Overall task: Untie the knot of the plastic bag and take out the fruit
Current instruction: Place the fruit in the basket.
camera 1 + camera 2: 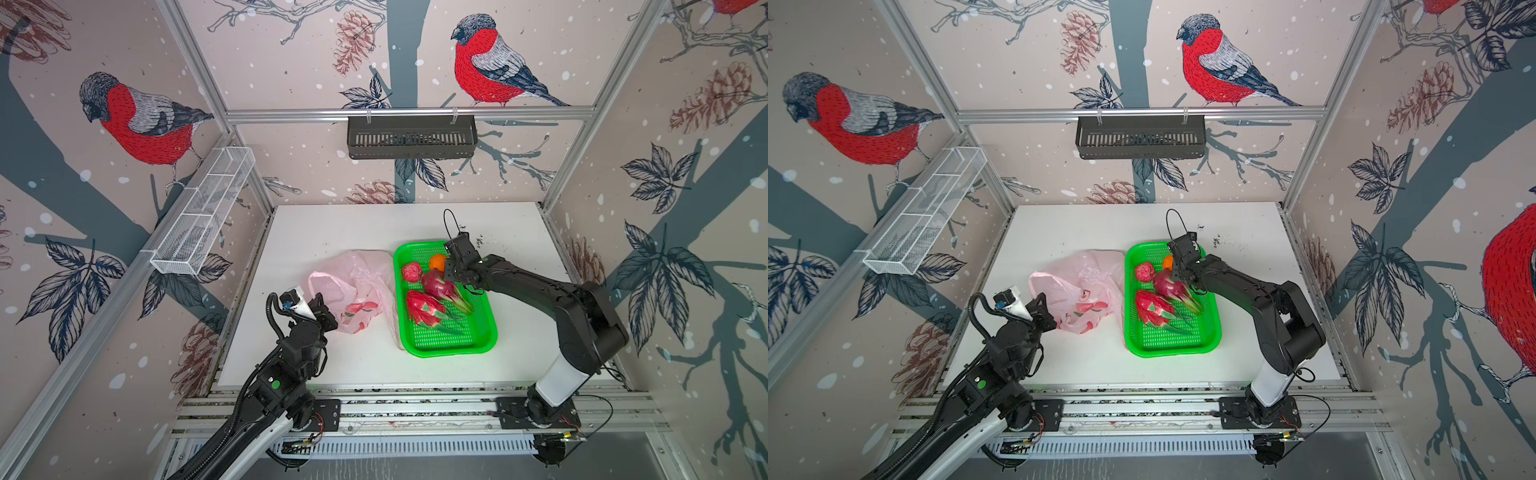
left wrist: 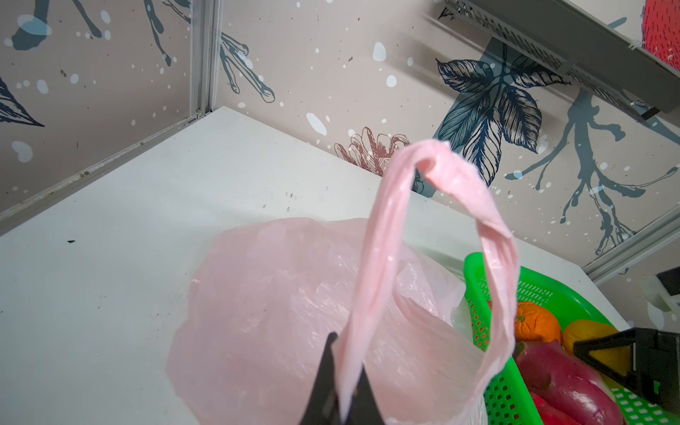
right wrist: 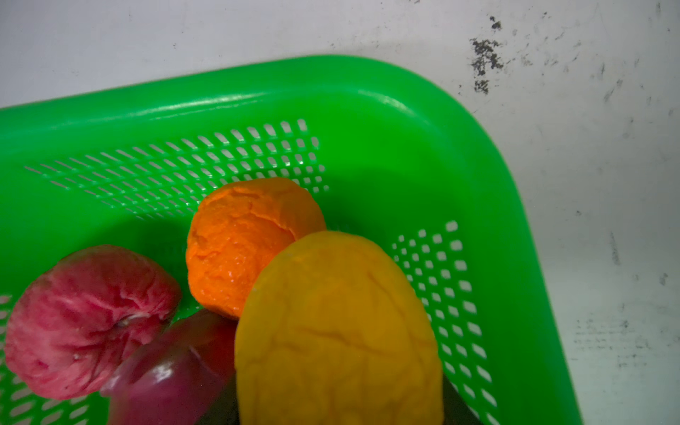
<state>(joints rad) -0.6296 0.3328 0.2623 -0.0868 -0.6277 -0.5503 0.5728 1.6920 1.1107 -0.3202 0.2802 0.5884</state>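
Note:
The pale pink plastic bag lies slumped on the white table, left of the green basket. My left gripper is shut on one handle loop, which stands up as a free loop. The knot is out of view. In the basket lie two dragon fruits, a bumpy red ball and an orange ball. My right gripper hangs over the basket's far corner, shut on the yellow-orange ball.
A black slotted basket hangs on the back wall and a white wire shelf on the left wall. Patterned walls close in the table on three sides. The basket rim curves just beyond the held ball.

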